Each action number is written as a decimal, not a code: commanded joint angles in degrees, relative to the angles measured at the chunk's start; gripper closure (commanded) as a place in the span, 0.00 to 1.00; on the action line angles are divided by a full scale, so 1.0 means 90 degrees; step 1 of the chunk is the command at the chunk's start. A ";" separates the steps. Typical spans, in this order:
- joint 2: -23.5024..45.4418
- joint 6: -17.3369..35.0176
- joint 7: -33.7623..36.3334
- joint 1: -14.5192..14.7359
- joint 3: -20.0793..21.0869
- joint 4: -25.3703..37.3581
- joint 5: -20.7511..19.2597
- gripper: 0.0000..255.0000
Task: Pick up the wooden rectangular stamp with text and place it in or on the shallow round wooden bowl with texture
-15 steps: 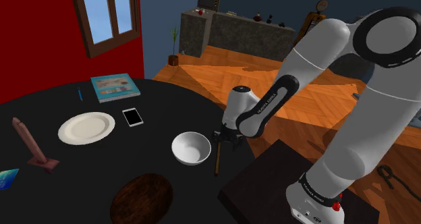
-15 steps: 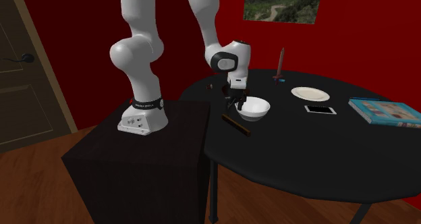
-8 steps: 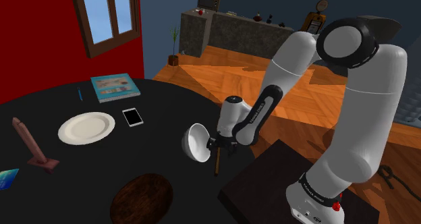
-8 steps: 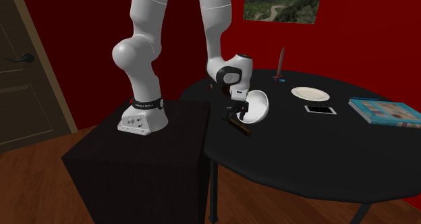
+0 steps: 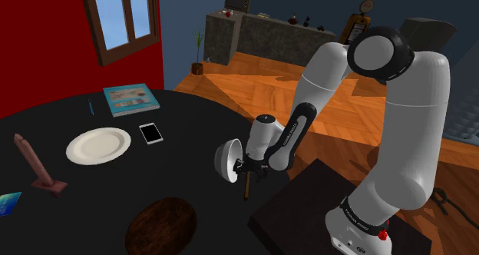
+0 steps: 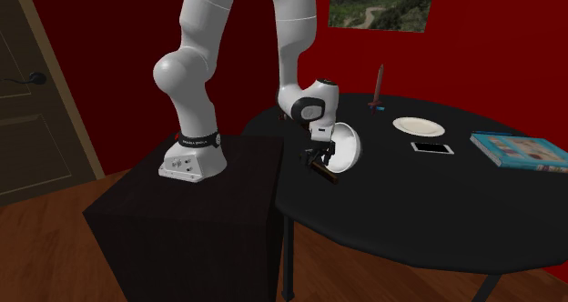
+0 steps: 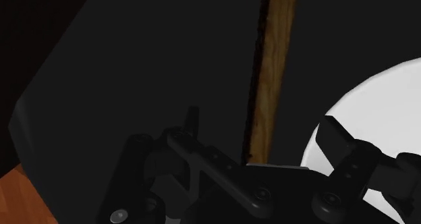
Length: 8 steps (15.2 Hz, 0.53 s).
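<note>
**White bowl is tipping up while the claw is going for the stamp**

The black 2-finger claw (image 5: 247,171) is hanging low over the round black tabletop (image 5: 184,111), at the edge nearest the robot's stand. Its 2 fingers are standing apart and are not pinching anything. In the wrist view, the long thin brown wooden stamp (image 7: 276,67) is lying flat on the tabletop and running between the 2 fingers. I cannot tell if either finger is touching it.

Here is what is different now. 1 second ago the plain white round bowl (image 5: 227,160) was sitting flat with its open side up. Now it is standing up on its rim, right beside the claw. The claw has come down lower, and it looks like it is pushing the white bowl over on the way.

That is not helping the job. The stamp is not picked up yet. The white bowl is not the one the stamp is going into, and it may roll or fall back down. The shallow round dark brown wooden bowl (image 5: 161,224) is waiting well apart from the stamp, at the shoulder view's lower left, with nothing in it.
</note>
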 commanded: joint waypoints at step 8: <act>0.0037 0.0048 0.0003 0.0001 -0.0025 -0.0043 -0.0012 1.00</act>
